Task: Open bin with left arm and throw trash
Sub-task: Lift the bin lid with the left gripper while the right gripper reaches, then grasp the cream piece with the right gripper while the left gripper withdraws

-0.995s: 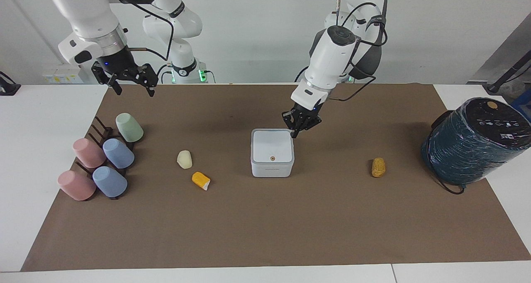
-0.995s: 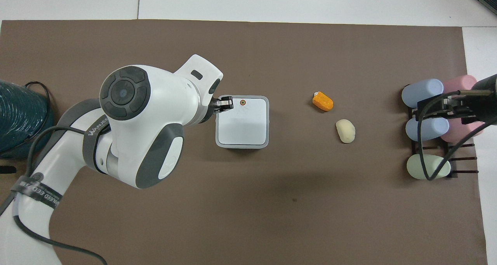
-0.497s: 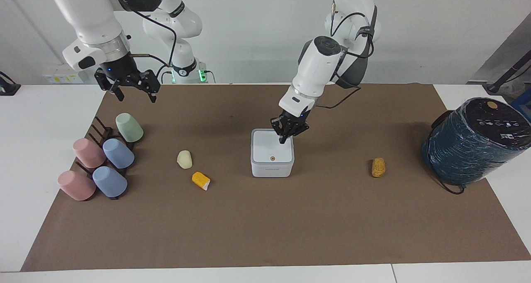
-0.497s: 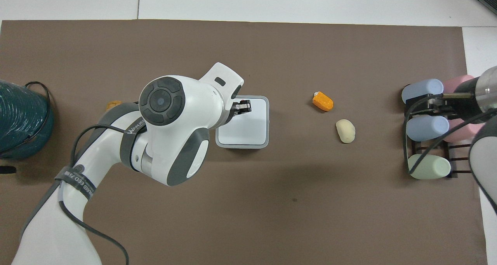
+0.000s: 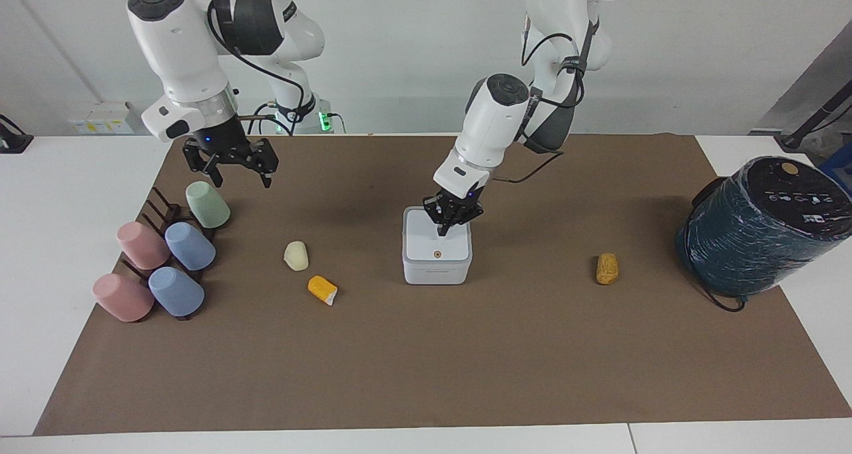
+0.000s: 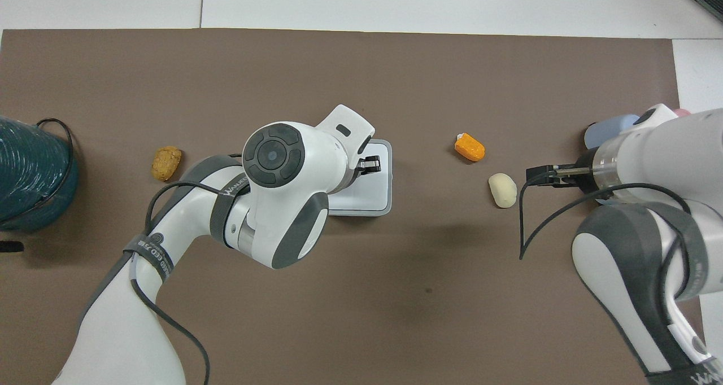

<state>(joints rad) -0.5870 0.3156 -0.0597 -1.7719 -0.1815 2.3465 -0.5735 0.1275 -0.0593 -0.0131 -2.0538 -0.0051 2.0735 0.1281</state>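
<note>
Facing view shows the bin (image 5: 436,254) whole, lid down, small orange dot on the lid, mid brown mat (image 5: 426,361) on the worktop (image 5: 60,241); overhead view has the left arm (image 6: 271,193) covering about half the bin (image 6: 373,198) and hiding the dot. Left pincer (image 5: 444,229) is closed, fingertips together, pointing down at the lid's robot-side part; touching or just above, cannot tell. Left arm reaches in bent at the elbow, wrist tilted down. Right pincer (image 5: 233,172) is spread wide, holding nothing, up in the air over the mat near the green cup (image 5: 208,204); in the overhead view the right pincer (image 6: 542,175) is visible at the end of its own arm, which covers most of the cup rack (image 5: 163,254). Trash all on the mat: cream lump (image 5: 296,255) and orange wedge (image 5: 322,289) beside each other toward the right arm's end, golden-brown oval (image 5: 606,268) toward the left arm's end of the bin. Dark teal wrapped cylinder (image 5: 759,227) sits at the left arm's end; overhead cuts most of it off. Writing: part of a brand name on the left arm's elbow band in overhead, not fully readable; faint mark on the bin front, unreadable.
</note>
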